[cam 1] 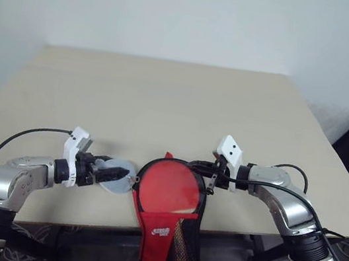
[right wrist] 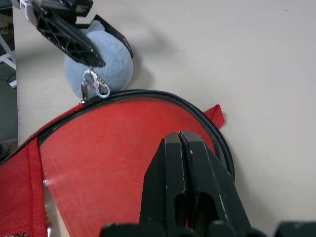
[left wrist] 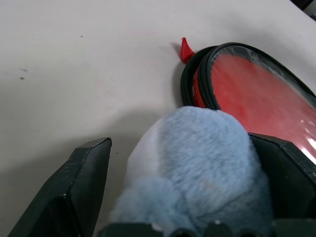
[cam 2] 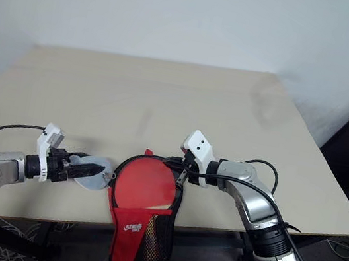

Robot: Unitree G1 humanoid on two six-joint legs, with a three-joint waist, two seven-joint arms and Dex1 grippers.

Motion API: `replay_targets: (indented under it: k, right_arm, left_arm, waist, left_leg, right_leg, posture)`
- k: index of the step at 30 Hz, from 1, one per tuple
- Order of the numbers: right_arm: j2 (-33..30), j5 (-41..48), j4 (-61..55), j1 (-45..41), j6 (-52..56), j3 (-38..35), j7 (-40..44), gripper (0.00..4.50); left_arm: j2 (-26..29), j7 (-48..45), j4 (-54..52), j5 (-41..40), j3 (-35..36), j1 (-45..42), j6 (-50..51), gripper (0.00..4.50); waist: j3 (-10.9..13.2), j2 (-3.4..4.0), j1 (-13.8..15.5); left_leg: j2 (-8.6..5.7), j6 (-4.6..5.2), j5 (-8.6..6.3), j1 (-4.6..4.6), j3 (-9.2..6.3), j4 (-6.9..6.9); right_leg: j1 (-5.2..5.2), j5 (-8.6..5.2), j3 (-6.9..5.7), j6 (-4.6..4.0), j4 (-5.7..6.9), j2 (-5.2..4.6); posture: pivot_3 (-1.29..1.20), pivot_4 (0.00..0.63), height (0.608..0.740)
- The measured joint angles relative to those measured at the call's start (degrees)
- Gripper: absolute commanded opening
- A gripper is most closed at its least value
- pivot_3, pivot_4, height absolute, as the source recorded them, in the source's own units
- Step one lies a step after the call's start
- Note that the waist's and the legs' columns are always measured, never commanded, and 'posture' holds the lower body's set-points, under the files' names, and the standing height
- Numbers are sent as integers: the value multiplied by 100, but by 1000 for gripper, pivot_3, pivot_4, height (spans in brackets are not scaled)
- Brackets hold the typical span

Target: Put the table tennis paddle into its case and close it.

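case (cam 1: pixel 166 223) is hung over table's (cam 1: pixel 167 96) near edge, round end up, long axis vertical – paddle (cam 1: pixel 168 188) seen inside. right gripper (cam 1: pixel 210 180) clamped on rim; left gripper (cam 1: pixel 113 175) spread wide around pom-pom (left wrist: pixel 192 163).

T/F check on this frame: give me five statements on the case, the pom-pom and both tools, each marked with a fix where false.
1. The left tool has its fingers open around the grey-blue pom-pom. True.
2. The right tool is wide open above the table. False: its fingers are pressed together at the case's rim.
3. The case lies fully on the table. False: its lower, narrow part hangs past the near table edge.
4. The pom-pom is joined to the case's zip by a small metal clasp. True.
5. The clear panel of the case faces up, red showing through it. True.
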Motion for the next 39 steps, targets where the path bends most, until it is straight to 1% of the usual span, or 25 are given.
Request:
replay_targets:
  k: [5,9,12,14,17,19,21,24,26,28,35,39]
  right_arm:
    - [-3,4,-36,0,2,-6,2,0]
    - [-7,4,-37,0,2,-15,5,0]
    - [-12,4,-37,0,2,-38,6,0]
    - [-12,4,-37,0,2,-46,7,0]
    - [-13,3,-37,0,2,-48,7,0]
    - [-14,3,-37,0,2,-50,7,0]
    - [-19,3,-37,0,2,-52,8,0]
    - [-36,4,-37,0,2,-52,12,0]
    - [-56,5,-37,0,2,-52,18,0]
    - [-71,6,-37,0,2,-52,32,0]
    - [-98,57,-96,0,6,-46,175,0]
    - [-110,70,-109,0,10,-22,252,0]
  left_arm:
    - [-274,132,-11,10,33,96,-13,4488]
    - [-356,179,-136,-1,53,179,17,4488]
    - [-360,158,-196,-2,52,258,39,3883]
    - [-377,157,-195,-5,48,259,79,3282]
    - [-384,146,-187,-4,39,256,91,2242]
    - [-384,141,-177,-4,40,242,91,1651]
    - [-384,134,-166,-3,41,218,92,1177]
    - [-383,124,-152,-3,43,190,105,696]
    - [-381,111,-142,-1,43,176,114,525]
    - [-378,109,-140,4,43,172,116,454]
    - [-342,109,-141,55,18,134,139,453]
    - [-229,89,-150,152,-41,104,126,453]
  waist:
    - [-2,-1,1]
    - [-3,-1,0]
    - [-4,1,1]
    - [-5,1,0]
    - [-7,0,0]
    - [-9,1,0]
    - [-11,1,0]
    - [-16,2,1]
    - [-19,3,1]
    - [-20,3,1]
    - [-22,2,0]
    - [-22,1,-6]
  left_leg:
    - [0,0,0,1,-2,8]
    - [0,0,0,1,-2,15]
    - [0,0,0,2,-2,16]
    - [0,0,0,2,-2,18]
    - [0,1,0,3,-3,19]
    - [0,0,0,5,-3,21]
    - [0,1,0,6,-4,23]
    - [0,0,0,7,-6,25]
    - [0,0,0,7,-6,26]
    - [0,1,-1,8,-6,26]
    - [0,0,0,8,-8,28]
    - [5,0,-1,9,-6,27]
  right_leg:
    - [3,2,0,-1,4,0]
    - [6,3,-1,-3,5,0]
    - [7,3,-1,-3,5,0]
    - [8,3,-1,-3,6,0]
    - [9,4,-1,-4,8,1]
    - [12,4,-1,-4,8,1]
    - [14,4,-1,-5,8,1]
    - [17,4,-3,-5,9,1]
    - [18,5,-3,-5,9,1]
    - [19,5,-3,-5,9,1]
    - [20,5,-4,-6,10,2]
    - [19,5,-3,-7,10,6]
  posture:
    - [0,0,707]
    - [0,0,707]
    - [0,0,707]
    - [0,0,707]
    - [0,0,707]
    - [0,0,707]
    - [0,0,707]
    - [0,0,707]
    - [0,0,707]
    - [0,0,707]
    - [0,0,707]
    - [0,0,707]
